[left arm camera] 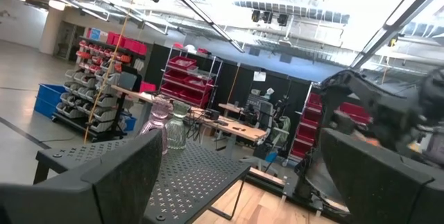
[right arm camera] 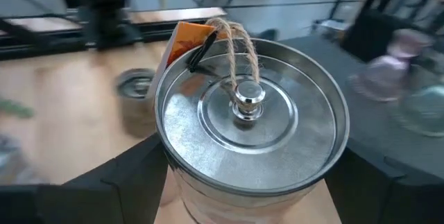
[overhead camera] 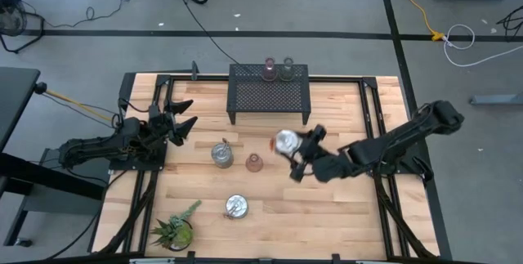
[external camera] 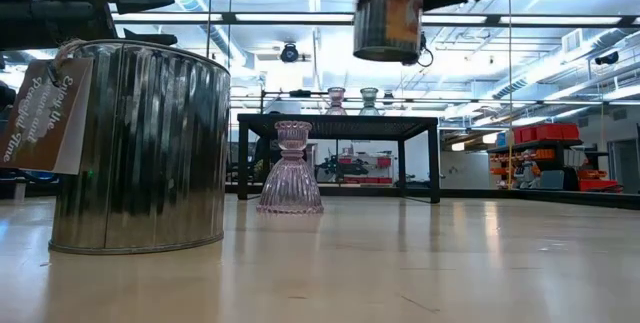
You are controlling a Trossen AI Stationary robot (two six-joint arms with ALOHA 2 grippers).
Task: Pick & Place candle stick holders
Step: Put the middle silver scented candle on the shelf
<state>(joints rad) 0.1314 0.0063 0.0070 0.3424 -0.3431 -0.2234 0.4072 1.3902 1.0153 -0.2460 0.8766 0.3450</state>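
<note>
R tool [overhead camera: 292,156] clamps silver tin [overhead camera: 285,140] aloft; slip could drop it onto pink cup [overhead camera: 254,163]. L tool [overhead camera: 181,121] open, idle.

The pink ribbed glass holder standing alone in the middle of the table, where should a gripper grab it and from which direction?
Probably from straight above, fingers closing across the narrow waist just under the upper cup of the pink glass holder. It stands upright on a flared base, and the ribbed skirt widens downward, so a lower grip could slip.
</note>
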